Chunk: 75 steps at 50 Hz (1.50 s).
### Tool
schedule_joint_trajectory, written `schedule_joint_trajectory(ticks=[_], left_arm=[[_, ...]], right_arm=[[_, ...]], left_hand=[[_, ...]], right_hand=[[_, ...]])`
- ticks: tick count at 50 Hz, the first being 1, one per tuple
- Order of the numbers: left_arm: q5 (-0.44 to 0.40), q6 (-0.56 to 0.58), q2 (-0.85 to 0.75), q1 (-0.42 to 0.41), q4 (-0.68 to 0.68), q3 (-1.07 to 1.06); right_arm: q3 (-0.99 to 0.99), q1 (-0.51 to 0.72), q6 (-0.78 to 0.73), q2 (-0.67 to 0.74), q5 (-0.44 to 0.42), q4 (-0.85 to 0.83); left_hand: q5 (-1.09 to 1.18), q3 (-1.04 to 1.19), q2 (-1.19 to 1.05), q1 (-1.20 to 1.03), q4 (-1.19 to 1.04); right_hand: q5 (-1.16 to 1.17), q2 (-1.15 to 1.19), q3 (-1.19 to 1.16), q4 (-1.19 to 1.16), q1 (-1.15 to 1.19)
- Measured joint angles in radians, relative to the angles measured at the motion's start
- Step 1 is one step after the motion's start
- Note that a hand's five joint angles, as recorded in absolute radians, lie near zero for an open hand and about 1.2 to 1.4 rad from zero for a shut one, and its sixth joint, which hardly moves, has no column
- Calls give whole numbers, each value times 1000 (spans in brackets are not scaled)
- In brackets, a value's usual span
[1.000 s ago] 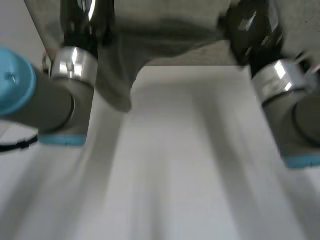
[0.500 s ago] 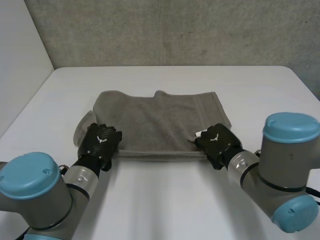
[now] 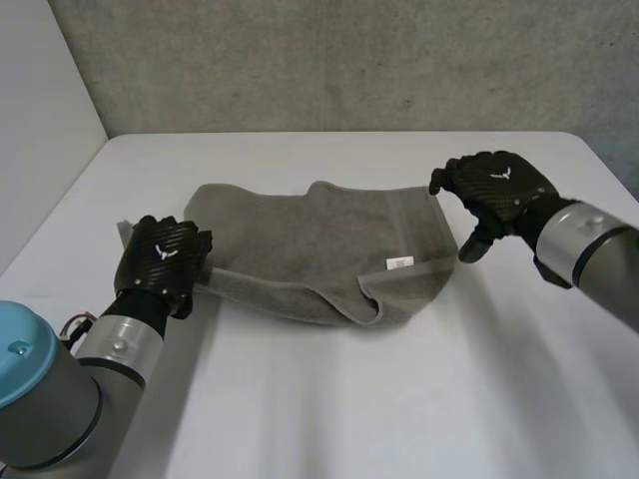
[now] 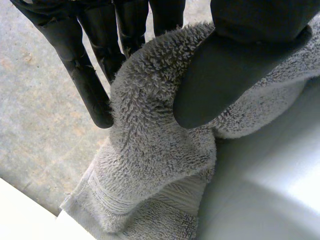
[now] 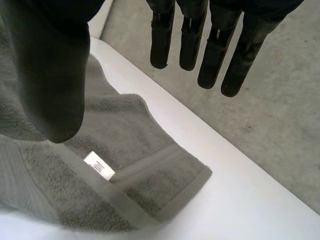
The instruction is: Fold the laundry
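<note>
Grey towel (image 3: 300, 244) rumpled mid tabletop (image 3: 329, 399), its near-right corner doubled over since half a second ago. Near-left edge dragged further left, pinched between thumb and fingers of the left hand (image 3: 160, 261). Released by the right hand (image 3: 494, 190), now lifted clear beside the far-right corner, fingers open but curved. Small white label (image 3: 399, 262) facing up, print unreadable.

The left hand (image 3: 163, 261) and right hand (image 3: 496, 188) are black, weave-patterned, each bearing a small white emblem; silver cuffs (image 3: 118, 342) join grey arms (image 3: 45, 424).
</note>
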<state>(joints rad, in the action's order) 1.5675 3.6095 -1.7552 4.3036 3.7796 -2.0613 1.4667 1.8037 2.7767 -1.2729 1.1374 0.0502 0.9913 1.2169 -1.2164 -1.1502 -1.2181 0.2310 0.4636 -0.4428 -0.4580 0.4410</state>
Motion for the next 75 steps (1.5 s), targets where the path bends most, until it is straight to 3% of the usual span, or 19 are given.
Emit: schedule_joint_trajectory(ticks=[10, 18, 33, 38, 46, 52, 66, 75], left_arm=[[0, 0, -3, 4, 0, 2], [0, 0, -4, 5, 1, 1], [0, 0, -6, 6, 3, -8], [0, 0, -6, 6, 3, -8], [0, 0, -6, 6, 3, -8], [0, 0, -6, 7, 3, -9], [0, 0, -7, 7, 3, -9], [0, 0, -9, 7, 3, -10]], right_arm=[[-334, 73, -210, 217, -40, 301], [-551, 162, -402, 409, -29, 381], [-818, 259, -568, 701, -22, 558], [-823, 272, -596, 716, 13, 559], [-802, 274, -598, 695, 65, 524], [-767, 266, -590, 673, 69, 504], [-682, 238, -561, 650, 64, 481], [-549, 238, -489, 564, 55, 322]], left_hand=[[0, 0, 0, 0, 0], [0, 0, 0, 0, 0], [0, 0, 0, 0, 0], [0, 0, 0, 0, 0], [0, 0, 0, 0, 0], [0, 0, 0, 0, 0], [0, 0, 0, 0, 0], [0, 0, 0, 0, 0]], right_hand=[[-7, -13, 7, 13, -8], [-30, -39, 31, 45, -27], [-72, -64, 58, 87, -65], [-3, -58, 47, 65, -41], [266, 206, -225, -206, 232], [326, 252, -288, -270, 287], [63, 46, -54, -43, 75], [45, 29, -37, -29, 36]])
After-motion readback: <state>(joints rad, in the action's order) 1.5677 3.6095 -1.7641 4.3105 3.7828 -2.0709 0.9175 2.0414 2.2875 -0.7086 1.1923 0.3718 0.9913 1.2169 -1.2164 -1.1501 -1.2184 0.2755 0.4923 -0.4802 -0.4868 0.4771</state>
